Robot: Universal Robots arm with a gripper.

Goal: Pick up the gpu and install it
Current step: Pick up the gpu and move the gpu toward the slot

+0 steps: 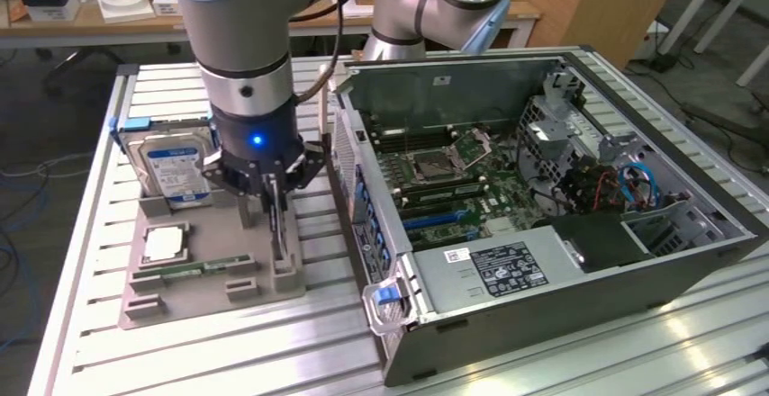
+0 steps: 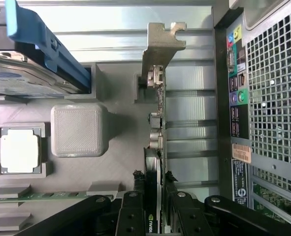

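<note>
Gripper [image 1: 275, 205] clamped across the top edge of the gpu [image 2: 155, 125], which the grey slotted fixture [image 1: 198, 299] holds upright, apparently to present that edge for grasping.

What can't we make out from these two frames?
- Exterior view: the faces of the gpu, largely hidden behind the gripper.
- Wrist view: gpu is edge-on, and the card itself hides the edge seated in the tray.
- Exterior view: motherboard slots, too small to tell which is free.

Silver-grey arm [image 1: 247, 45], black end effector [image 1: 277, 209] with glowing blue light [image 1: 252, 139]
</note>
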